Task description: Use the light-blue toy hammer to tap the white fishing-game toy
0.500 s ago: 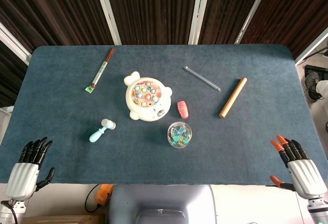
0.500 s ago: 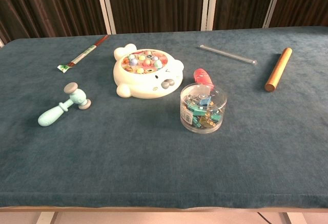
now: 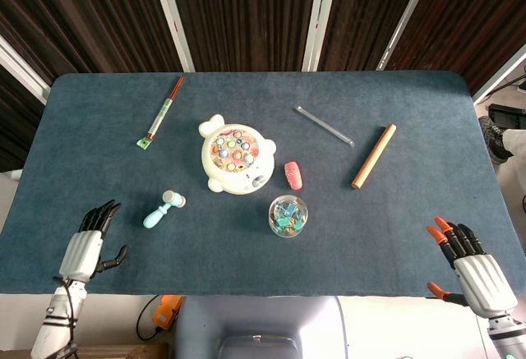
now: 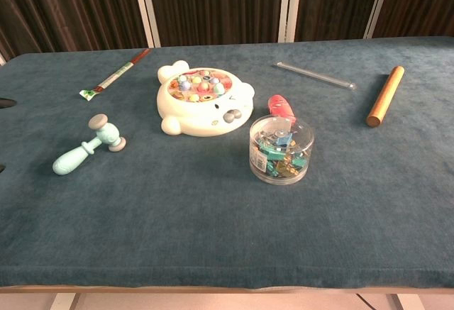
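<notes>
Worktop [image 3: 394,244]: dark blue-grey felt-like cover, rounded far corners, near edge running along the bottom of the chest view. Behind it, dark brown slatted wall panels with pale vertical strips between them.

Light-blue toy hammer [image 3: 163,209] lying flat in the near-left part of the worktop, handle toward the near-left corner, grey-capped head toward the centre. White fishing-game toy [image 3: 235,158] just left of centre, round, with small ears and coloured fish in the top well; well apart from the hammer, farther from the near edge.

Left hand [image 3: 88,244] above the near-left corner, fingers spread and extended toward the far edge, thumb out to the side, nothing held. Hammer nearer the centre than this hand and a little farther in, clearly apart, no contact. In the chest view only dark slivers at the left frame edge.

Right hand [image 3: 470,267] at the near-right corner, orange-tipped fingers apart, nothing held; far from both task items.

Also on the worktop: clear tub of coloured clips [image 3: 288,215] near centre, small red-pink item [image 3: 292,175] just beyond it, wooden rod [image 3: 374,156] and clear tube [image 3: 325,126] toward the right, wrapped chopsticks [image 3: 161,112] toward the far-left.
</notes>
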Motion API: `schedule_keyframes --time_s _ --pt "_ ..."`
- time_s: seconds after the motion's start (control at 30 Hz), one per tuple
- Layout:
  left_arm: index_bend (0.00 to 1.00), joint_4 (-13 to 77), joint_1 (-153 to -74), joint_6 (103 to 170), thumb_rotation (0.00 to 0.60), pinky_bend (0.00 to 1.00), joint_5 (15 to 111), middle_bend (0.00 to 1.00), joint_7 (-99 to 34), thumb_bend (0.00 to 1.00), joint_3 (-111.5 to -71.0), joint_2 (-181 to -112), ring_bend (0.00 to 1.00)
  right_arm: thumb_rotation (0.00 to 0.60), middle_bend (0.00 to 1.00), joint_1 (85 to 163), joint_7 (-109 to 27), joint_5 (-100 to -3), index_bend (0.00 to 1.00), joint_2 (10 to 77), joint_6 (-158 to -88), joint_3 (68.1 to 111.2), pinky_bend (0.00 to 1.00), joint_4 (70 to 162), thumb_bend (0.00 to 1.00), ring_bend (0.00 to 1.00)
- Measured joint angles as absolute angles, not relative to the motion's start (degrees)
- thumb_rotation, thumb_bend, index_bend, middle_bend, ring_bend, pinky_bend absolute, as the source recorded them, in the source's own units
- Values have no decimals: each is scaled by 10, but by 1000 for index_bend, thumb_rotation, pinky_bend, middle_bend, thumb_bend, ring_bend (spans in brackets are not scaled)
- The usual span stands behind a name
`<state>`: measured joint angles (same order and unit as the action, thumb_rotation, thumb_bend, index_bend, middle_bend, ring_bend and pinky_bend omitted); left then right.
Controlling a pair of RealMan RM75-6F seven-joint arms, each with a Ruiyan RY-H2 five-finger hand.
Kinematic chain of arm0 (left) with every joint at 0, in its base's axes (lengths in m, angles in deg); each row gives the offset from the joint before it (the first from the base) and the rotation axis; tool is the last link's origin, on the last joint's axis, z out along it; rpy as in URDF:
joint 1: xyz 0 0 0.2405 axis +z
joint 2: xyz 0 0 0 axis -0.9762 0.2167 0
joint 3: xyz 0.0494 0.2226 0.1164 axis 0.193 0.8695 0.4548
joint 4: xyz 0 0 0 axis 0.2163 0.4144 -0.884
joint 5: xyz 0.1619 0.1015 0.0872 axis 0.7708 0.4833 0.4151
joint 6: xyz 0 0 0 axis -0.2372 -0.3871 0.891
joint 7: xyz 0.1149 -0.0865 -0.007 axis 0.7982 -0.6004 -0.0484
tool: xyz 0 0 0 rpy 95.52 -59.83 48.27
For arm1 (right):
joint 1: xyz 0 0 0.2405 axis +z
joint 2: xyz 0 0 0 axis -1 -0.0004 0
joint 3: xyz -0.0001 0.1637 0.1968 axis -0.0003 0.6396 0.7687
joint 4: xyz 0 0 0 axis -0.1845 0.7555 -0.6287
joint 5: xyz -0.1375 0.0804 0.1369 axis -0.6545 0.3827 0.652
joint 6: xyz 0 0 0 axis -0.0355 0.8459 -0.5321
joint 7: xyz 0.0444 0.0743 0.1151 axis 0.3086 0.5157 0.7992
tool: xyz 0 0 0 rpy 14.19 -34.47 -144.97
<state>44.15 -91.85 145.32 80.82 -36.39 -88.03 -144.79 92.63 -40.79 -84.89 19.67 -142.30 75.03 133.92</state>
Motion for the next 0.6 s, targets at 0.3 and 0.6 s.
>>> schedule_keyframes --time_s 0.3,0.6 --pt "231 404 -982 1387 600 71 694 144 -292 337 -947 -1537 40 600 0 932 -407 -845 0 195 -1411 749 0 1341 321 0" --pt "246 395 -1014 1370 600 90 641 161 -210 301 -963 -1577 72 600 0 935 -404 -845 0 193 -1406 748 0 1342 321 0"
